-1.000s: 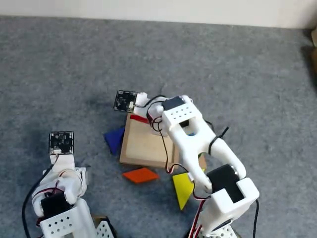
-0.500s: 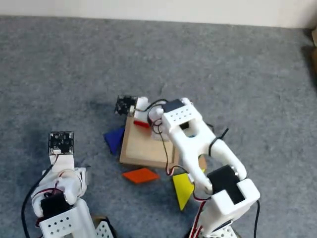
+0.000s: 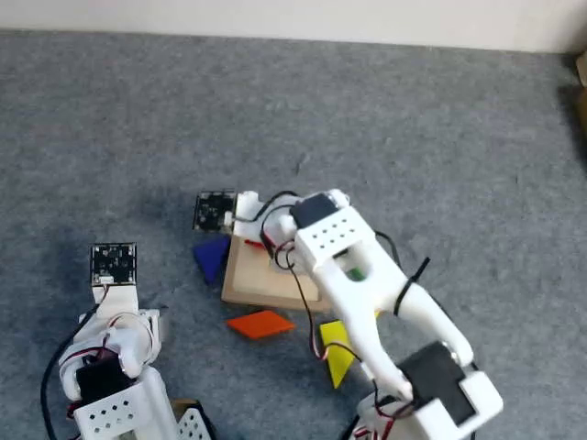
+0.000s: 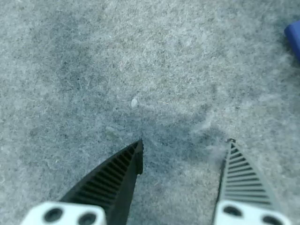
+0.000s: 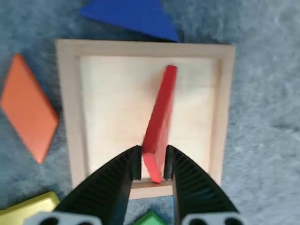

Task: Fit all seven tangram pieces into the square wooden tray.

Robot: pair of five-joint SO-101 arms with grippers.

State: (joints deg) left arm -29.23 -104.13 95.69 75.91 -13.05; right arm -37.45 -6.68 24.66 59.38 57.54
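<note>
**Red piece held on edge over the tray, the other pieces waiting around it**

We see the right end effector (image 5: 152,157) clamped on the red piece (image 5: 161,108), with its two jaws pressed against the flat faces. That leaves the piece standing on its thin edge rather than lying flat. It hangs over the bare floor of the square wooden tray (image 5: 70,117), and its free end points toward the rim nearest the blue triangle (image 5: 129,14). We cannot tell whether its lower edge touches the wood. We judge the upright hold to be a result of the pickup: a thin tile is easiest to pinch across its faces, so it will have to be tipped over before it can seat.

The other pieces lie on the bench outside the tray. The blue triangle is just beyond one rim and the orange parallelogram (image 5: 28,108) lies beside an adjoining rim. The yellow piece (image 5: 28,206) and green piece (image 5: 150,219) are past the rim under the end effector. Keeping them close to the tray makes for short reaches, as we read it.

The left end effector (image 4: 185,150) hangs over bare bench well away from the tray, its jaws spread and holding nothing. We take that to keep the tray free for the other arm.

We judge the task to be at an early stage.
</note>
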